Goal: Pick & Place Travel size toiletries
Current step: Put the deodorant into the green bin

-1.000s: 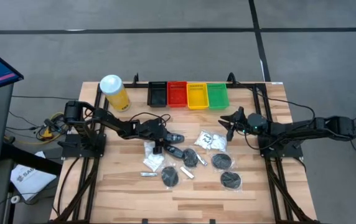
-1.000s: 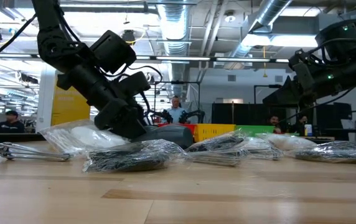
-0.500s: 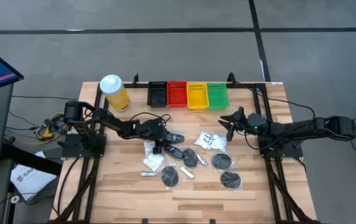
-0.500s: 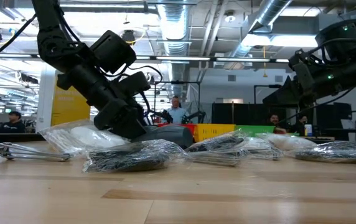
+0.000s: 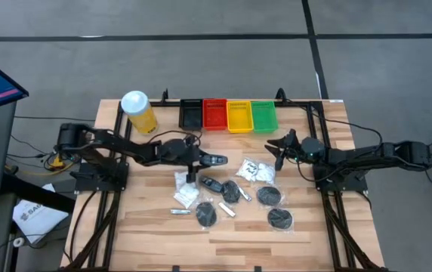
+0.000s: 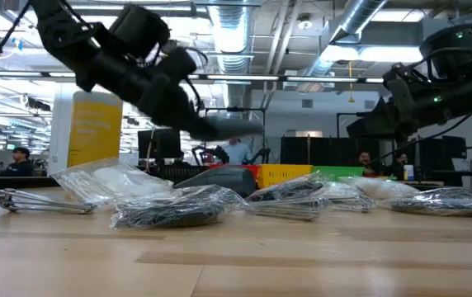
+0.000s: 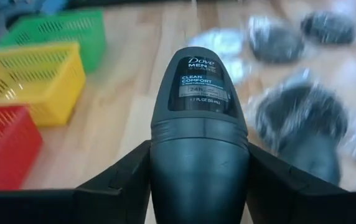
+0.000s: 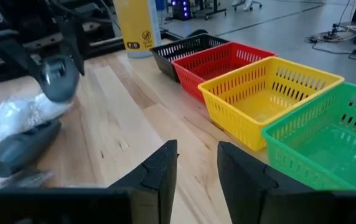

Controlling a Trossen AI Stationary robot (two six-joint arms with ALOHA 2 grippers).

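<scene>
The bench [image 5: 307, 242] holds a pile of small wrapped toiletries [image 5: 235, 193] in its middle. Four little baskets sit in a row at the far edge: black [image 5: 191, 115], red [image 5: 215, 115], yellow [image 5: 239, 115] and green [image 5: 263, 115].

The left hand [image 5: 205, 159] holds a black oval case [image 7: 200, 124] up in the air, above the bench, between the pile and the baskets. Its two fingers [image 7: 119, 183] squeeze the fat end of the case, and the long end sticks out in front. The case is smooth and round, so I think it can slip or tip down if the arm swings fast. If it falls, it may land back on the pile or roll on the wood. The baskets are small and stand side by side, so the case may hit a rim or drop in the wrong one.

The right hand [image 5: 279, 145] waits near the green basket, above the bench. Its fingers are a little way apart and hold nothing. It is near the baskets, so the two arms may bump if both go there.

The tall yellow can [image 5: 139, 112] stands by the black basket and could get knocked.

The case label reads "Dove MEN+CARE", "CLEAN COMFORT" and "24h". The writing on the yellow can is too small to read.
</scene>
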